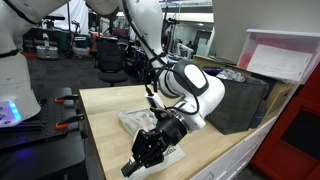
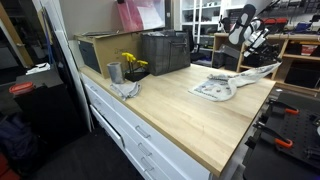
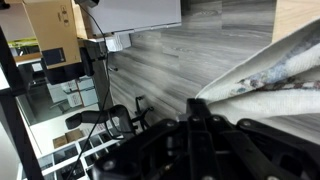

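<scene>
— What is the gripper [image 1: 134,165] doing?

— Its fingers are pressed together on the edge of a cloth [image 1: 136,121]. In the wrist view the gripper [image 3: 195,117] comes in from the bottom, and the cloth [image 3: 268,80] runs from its dark fingertips up to the right, pulled into a taut fold.

— Where is the cloth?

— On the table [image 1: 100,108], near the corner at the arm's end. In an exterior view the cloth [image 2: 215,88] mostly lies flat on the wood, and one end lifts off towards the table edge. It is pale with a small dark print.

— Is the gripper upright?

— No, it is tilted, low over the table's near edge, with the white wrist above it.

— What else is on the table [image 2: 170,115]?

— A black crate [image 2: 165,50] stands at the back, well apart from the cloth, and it shows in both exterior views [image 1: 236,100]. A box [image 2: 98,50] stands beside the crate. In front of the box are a grey cup [image 2: 114,72], some yellow things [image 2: 132,63] and a rag [image 2: 126,89], all at the far end from the gripper.
</scene>
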Action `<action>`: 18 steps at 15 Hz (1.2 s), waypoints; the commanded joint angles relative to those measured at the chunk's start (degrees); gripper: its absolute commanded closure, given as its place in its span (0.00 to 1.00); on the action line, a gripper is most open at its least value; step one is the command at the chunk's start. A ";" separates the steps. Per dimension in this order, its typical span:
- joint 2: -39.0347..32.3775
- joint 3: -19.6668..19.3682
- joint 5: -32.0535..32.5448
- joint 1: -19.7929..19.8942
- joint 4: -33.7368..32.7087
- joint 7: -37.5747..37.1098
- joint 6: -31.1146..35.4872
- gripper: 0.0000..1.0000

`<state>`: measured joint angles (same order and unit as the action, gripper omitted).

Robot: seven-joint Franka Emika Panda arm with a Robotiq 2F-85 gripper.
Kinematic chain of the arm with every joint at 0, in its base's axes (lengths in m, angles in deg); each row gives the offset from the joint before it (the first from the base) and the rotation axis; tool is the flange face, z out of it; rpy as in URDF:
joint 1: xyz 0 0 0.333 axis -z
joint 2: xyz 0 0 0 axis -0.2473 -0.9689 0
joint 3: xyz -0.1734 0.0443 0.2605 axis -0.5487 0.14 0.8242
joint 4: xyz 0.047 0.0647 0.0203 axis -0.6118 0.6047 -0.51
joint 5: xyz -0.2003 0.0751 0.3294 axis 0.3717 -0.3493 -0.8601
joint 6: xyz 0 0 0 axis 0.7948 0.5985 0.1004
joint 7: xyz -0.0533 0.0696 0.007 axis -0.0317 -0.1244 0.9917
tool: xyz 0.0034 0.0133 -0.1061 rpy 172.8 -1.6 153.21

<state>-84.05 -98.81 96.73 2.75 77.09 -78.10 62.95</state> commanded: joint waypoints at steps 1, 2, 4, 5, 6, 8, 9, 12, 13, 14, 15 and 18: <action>4.37 -0.36 0.91 0.42 4.57 -1.51 -1.52 1.00; 5.02 -0.13 1.02 0.45 5.42 -0.57 -1.33 1.00; 7.51 0.80 2.06 -0.72 8.45 0.86 1.44 0.72; 9.13 1.59 2.47 -1.38 10.12 1.40 3.30 0.67; 11.08 2.41 3.76 -2.95 12.14 1.58 4.96 0.58; 15.00 4.51 5.68 -5.70 15.11 1.15 6.97 0.44; 16.87 6.04 6.04 -6.90 16.00 1.00 7.30 0.35; 21.01 11.55 4.20 -9.32 17.01 1.44 8.29 0.14; 21.85 13.36 3.30 -9.67 17.10 1.98 9.08 0.07; 22.24 15.29 1.65 -9.57 16.94 2.53 10.05 0.01; 22.18 17.14 -0.34 -9.34 16.80 3.29 11.30 0.00; 20.92 21.25 -6.71 -8.52 16.83 7.30 16.19 0.00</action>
<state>-63.70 -80.43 94.79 -7.45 91.90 -75.38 74.12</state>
